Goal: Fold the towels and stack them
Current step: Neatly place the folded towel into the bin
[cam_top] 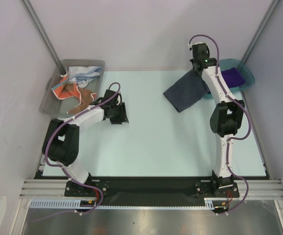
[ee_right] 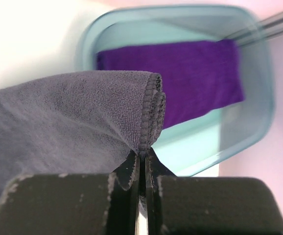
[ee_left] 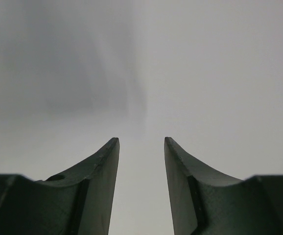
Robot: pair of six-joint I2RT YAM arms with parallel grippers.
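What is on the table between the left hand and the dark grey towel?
Nothing. In the top view, the table is bare from the left hand to the dark grey towel.

Folded dark grey-blue terry towel (cam_top: 184,94) hangs beside the teal translucent bin (cam_top: 249,78), stitched hem corner pinched in the right gripper (ee_right: 142,159). Deep purple towel (cam_top: 232,76) lies folded flat inside that bin. Orange-red towel (cam_top: 62,91) and pale white/light-blue towel (cam_top: 85,72) are crumpled together (unfolded) in the grey plastic bin (cam_top: 47,100).

A lab cell: plain pale walls (cam_top: 146,29), aluminium rail (cam_top: 43,188), bolted arms (cam_top: 224,120).
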